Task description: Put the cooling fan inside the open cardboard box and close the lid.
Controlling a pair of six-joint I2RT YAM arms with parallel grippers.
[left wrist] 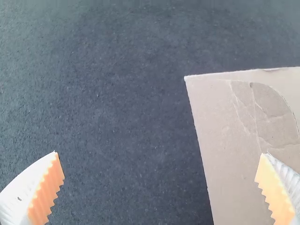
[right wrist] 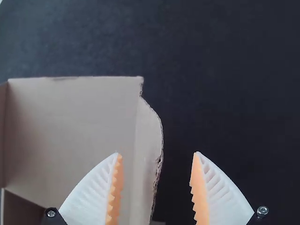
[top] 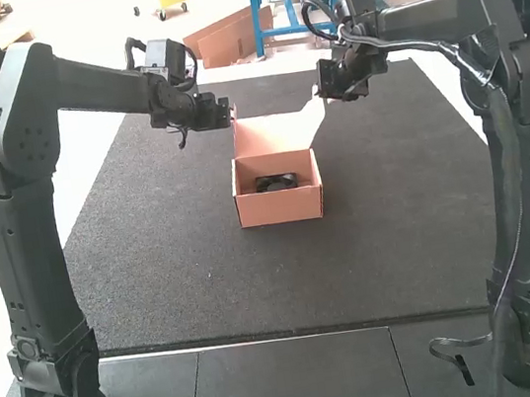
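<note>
The cooling fan (top: 276, 183) lay flat in the bottom of the cardboard box (top: 280, 206), which sat mid-mat on the counter (top: 152, 245), so your remaining work was the lid (top: 271, 136). It stood upright off the rear wall.

Your left pincer (top: 223, 115) hung at the lid's upper left corner and your right pincer (top: 329, 89) at its upper right. Both were released and gripped nothing.

My judgement is that you needed no grasp here. A push from behind the top edge, with both arms level and moving together, should have tipped the lid forward without twisting it. The box looked light and nothing pinned it, so a one-sided shove risked sliding or turning it. Keeping the side flaps inside the walls as the lid came down would have mattered too.

The high view gave you the fan, the whole box and both arms, but not how each pincer sat against the cardboard. The left wrist view showed one orange-padded finger (left wrist: 274, 197) over the lid's corner and the other over bare mat, spread wide. The right wrist view showed its pincer (right wrist: 156, 154) straddling the lid's edge beside a rounded side flap (right wrist: 149, 140), which the high view hardly revealed.
</note>
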